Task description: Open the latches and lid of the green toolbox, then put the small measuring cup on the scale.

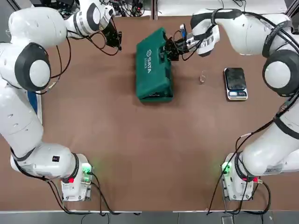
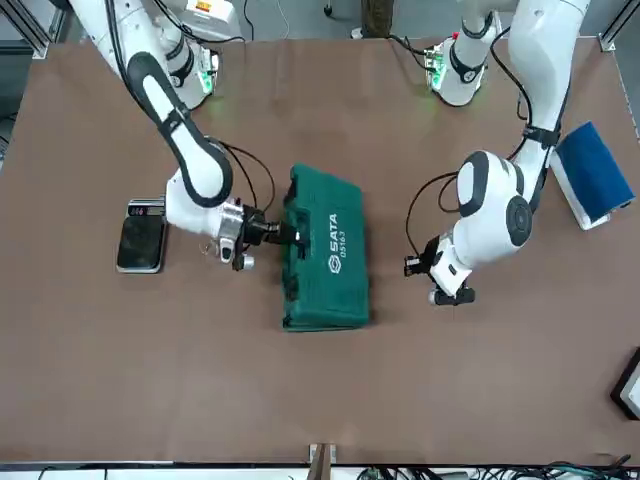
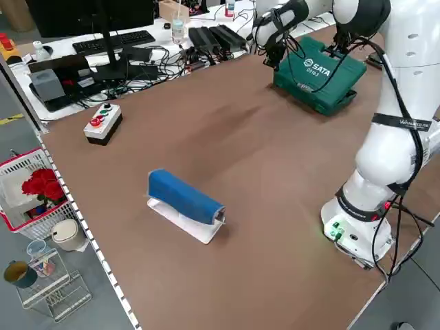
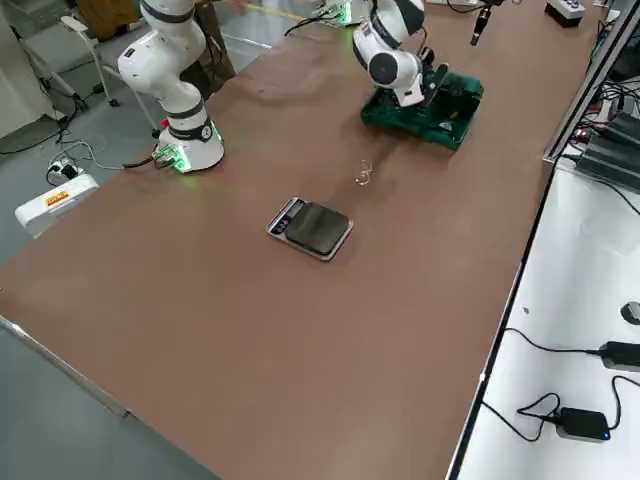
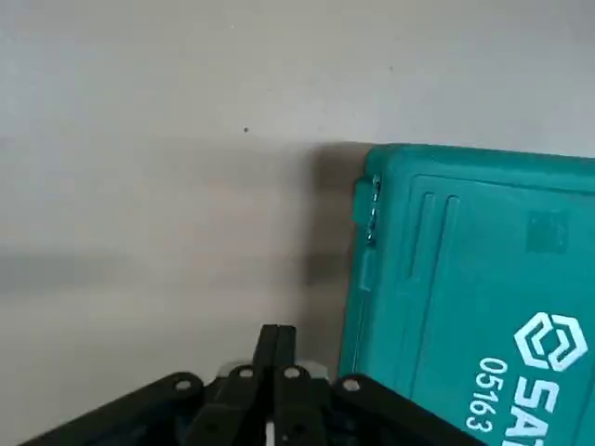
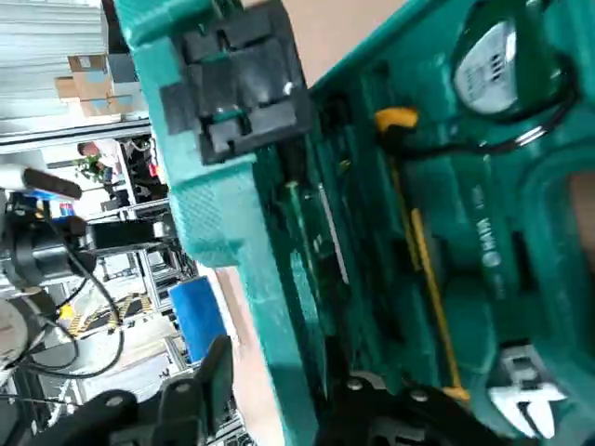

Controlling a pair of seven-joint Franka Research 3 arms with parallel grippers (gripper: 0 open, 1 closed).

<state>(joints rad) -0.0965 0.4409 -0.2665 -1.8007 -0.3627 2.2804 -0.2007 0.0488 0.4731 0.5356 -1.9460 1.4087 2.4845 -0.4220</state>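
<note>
Right end effector (image 6: pixel 279 367) at fore-aft toolbox (image 1: pixel 152 77)

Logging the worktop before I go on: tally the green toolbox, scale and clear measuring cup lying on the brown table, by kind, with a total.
Green toolbox: 1
Scale with black plate: 1
Clear measuring cup: 1
Total: 3

Top, front views look down from opposite sides, both covering table (image 1: pixel 112 140).
</note>
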